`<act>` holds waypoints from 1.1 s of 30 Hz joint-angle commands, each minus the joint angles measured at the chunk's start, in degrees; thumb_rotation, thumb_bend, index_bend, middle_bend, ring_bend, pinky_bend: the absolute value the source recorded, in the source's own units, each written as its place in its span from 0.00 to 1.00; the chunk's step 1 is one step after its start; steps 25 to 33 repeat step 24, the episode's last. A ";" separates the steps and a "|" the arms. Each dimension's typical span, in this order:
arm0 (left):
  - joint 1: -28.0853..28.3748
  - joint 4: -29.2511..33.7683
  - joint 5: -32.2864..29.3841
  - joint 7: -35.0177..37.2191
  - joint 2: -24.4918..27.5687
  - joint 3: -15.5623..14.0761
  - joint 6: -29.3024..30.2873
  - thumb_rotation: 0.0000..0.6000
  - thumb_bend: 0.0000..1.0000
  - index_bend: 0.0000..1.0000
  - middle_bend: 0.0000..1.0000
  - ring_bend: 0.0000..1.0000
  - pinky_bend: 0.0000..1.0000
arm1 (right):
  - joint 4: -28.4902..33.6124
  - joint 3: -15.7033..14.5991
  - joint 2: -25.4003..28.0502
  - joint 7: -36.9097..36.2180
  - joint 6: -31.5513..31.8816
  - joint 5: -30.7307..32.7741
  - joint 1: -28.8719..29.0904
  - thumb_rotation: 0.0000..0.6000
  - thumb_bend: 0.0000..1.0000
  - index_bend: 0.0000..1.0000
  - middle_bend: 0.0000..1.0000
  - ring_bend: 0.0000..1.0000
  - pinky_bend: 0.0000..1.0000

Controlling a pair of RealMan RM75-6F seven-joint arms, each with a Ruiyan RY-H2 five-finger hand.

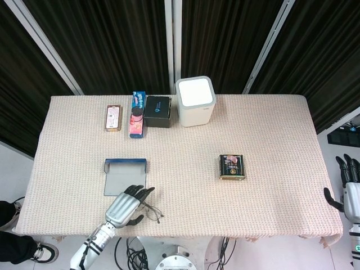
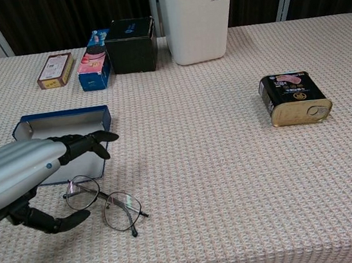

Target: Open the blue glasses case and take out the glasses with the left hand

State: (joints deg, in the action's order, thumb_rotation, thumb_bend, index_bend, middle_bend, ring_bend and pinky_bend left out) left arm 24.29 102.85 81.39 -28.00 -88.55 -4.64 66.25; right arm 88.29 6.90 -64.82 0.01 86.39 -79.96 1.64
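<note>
The blue glasses case (image 1: pixel 125 174) (image 2: pixel 65 130) lies open and empty on the left side of the table. The thin wire-framed glasses (image 1: pixel 151 211) (image 2: pixel 104 203) lie on the cloth just in front of the case, near the table's front edge. My left hand (image 1: pixel 125 205) (image 2: pixel 29 173) hovers over them with fingers spread wide, holding nothing; the thumb sits below the frame and the fingertips (image 2: pixel 99 140) reach over the case's near corner. My right hand (image 1: pixel 351 188) hangs off the table's right edge, fingers extended and empty.
A black and gold tin (image 1: pixel 232 167) (image 2: pixel 293 98) lies right of centre. Along the back stand a white bin (image 1: pixel 195 101) (image 2: pixel 197 15), a black box (image 1: pixel 158 111), a blue and pink carton (image 1: pixel 136 114) and a small brown box (image 1: pixel 113 117).
</note>
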 commanded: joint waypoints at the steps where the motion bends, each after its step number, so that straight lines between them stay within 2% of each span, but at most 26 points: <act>1: -0.39 1.29 1.00 -0.09 1.67 0.97 1.96 1.00 0.30 0.02 0.14 0.07 0.15 | 0.09 0.14 0.10 -0.04 0.32 0.01 -0.11 1.00 0.28 0.00 0.00 0.00 0.00; 4: -1.22 2.09 2.74 -0.15 4.11 2.52 5.66 1.00 0.30 0.04 0.13 0.05 0.13 | 0.07 0.42 0.16 -0.19 1.00 0.03 -0.31 1.00 0.28 0.00 0.00 0.00 0.00; 8: -3.85 -0.76 5.46 1.66 7.93 6.16 14.64 1.00 0.30 0.07 0.12 0.03 0.10 | -0.76 0.89 -0.27 -0.07 2.60 -0.16 -0.70 1.00 0.28 0.00 0.00 0.00 0.00; 12: -6.90 -3.71 3.51 5.53 11.91 7.96 19.26 1.00 0.30 0.08 0.09 0.00 0.08 | -1.65 0.71 -0.63 0.04 3.36 -0.71 -1.01 1.00 0.28 0.00 0.00 0.00 0.00; 18: -12.01 -6.71 -1.35 12.30 17.50 7.32 21.29 1.00 0.29 0.08 0.05 0.00 0.06 | -2.97 0.02 -1.44 -0.68 3.91 -1.05 -1.81 1.00 0.27 0.00 0.00 0.00 0.00; 24: -14.65 -12.01 -3.22 21.05 20.22 6.11 19.26 1.00 0.29 0.08 0.00 0.00 0.02 | -3.33 -0.45 -1.83 -0.67 2.49 -0.28 -1.94 1.00 0.27 0.00 0.00 0.00 0.00; 33: -14.65 -12.01 -3.22 21.05 20.22 6.11 19.26 1.00 0.29 0.08 0.00 0.00 0.02 | -3.33 -0.45 -1.83 -0.67 2.49 -0.28 -1.94 1.00 0.27 0.00 0.00 0.00 0.00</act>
